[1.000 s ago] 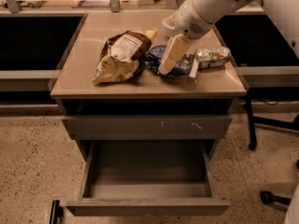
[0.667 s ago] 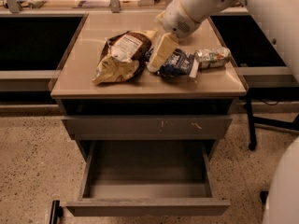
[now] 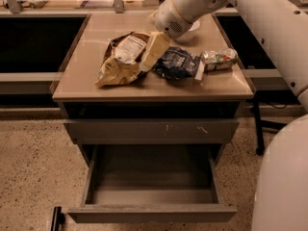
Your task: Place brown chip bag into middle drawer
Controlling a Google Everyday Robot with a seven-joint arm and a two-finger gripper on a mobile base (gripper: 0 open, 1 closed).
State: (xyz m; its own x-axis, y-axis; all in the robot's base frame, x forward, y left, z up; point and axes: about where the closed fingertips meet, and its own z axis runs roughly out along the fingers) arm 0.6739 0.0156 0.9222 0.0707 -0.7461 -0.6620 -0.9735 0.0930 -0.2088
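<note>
The brown chip bag [image 3: 120,61] lies crinkled on the left half of the cabinet top, with its white label facing up. My gripper [image 3: 153,51] hangs from the arm coming in from the upper right. It is at the bag's right edge, between that bag and the dark blue bag [image 3: 178,64]. The bag still rests on the top. The middle drawer [image 3: 150,213] is pulled out below, and its deep grey interior shows nothing inside.
A silver-green packet [image 3: 219,59] lies right of the blue bag. A white bowl [image 3: 191,32] sits behind, partly hidden by my wrist. A shut drawer front with pale scratches [image 3: 151,130] sits above the open drawer. My white arm fills the right side.
My gripper has moved left, from over the blue bag to the right edge of the brown chip bag. The bags and the drawer have not moved.
</note>
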